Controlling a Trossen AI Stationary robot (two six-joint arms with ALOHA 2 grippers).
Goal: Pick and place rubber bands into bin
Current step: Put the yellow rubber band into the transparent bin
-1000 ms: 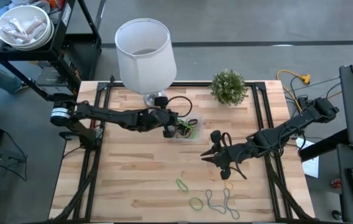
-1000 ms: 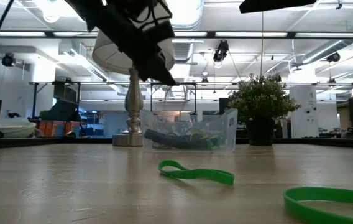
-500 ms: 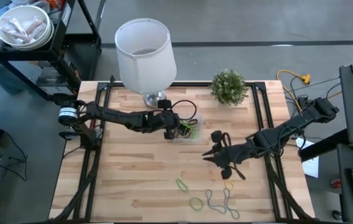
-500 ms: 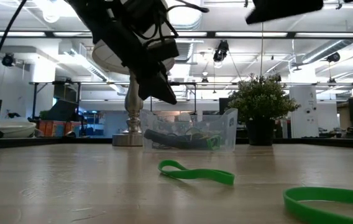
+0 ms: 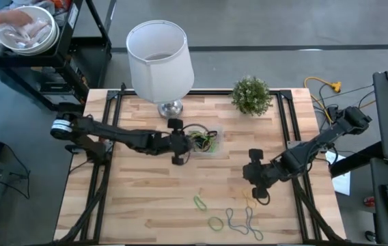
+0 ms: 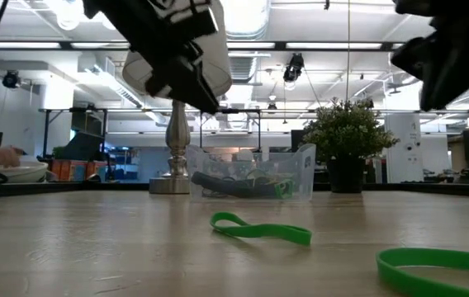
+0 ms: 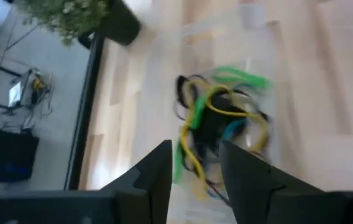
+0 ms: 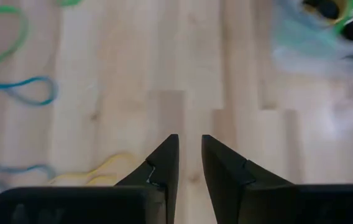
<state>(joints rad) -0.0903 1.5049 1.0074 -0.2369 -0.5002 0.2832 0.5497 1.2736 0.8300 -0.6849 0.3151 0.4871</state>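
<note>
The clear bin [image 5: 206, 141] stands near the table's middle and holds a tangle of green, yellow and black rubber bands [image 7: 221, 122]. My left gripper [image 5: 178, 152] hovers just left of the bin, open and with nothing between its fingers [image 7: 195, 171]. More rubber bands lie flat on the wood near the front edge: a green one [image 5: 200, 202], another green one [image 5: 215, 222], blue twisted ones [image 5: 242, 220] and a yellow one [image 5: 251, 203]. My right gripper [image 5: 254, 176] hangs above the table just behind them, pointing down, with a narrow empty gap between its fingers [image 8: 189, 158].
A lamp with a big white shade [image 5: 160, 55] stands at the far edge behind the bin, and a potted plant [image 5: 251, 94] to its right. A white bowl [image 5: 23, 31] sits on a cart beyond the table's far left corner, a person's hand over it.
My left gripper has shifted a little toward the table's near side. My right gripper has shifted toward the right edge, sunk lower and tipped and rolled to point more steeply down. The bands on the table have not moved.
</note>
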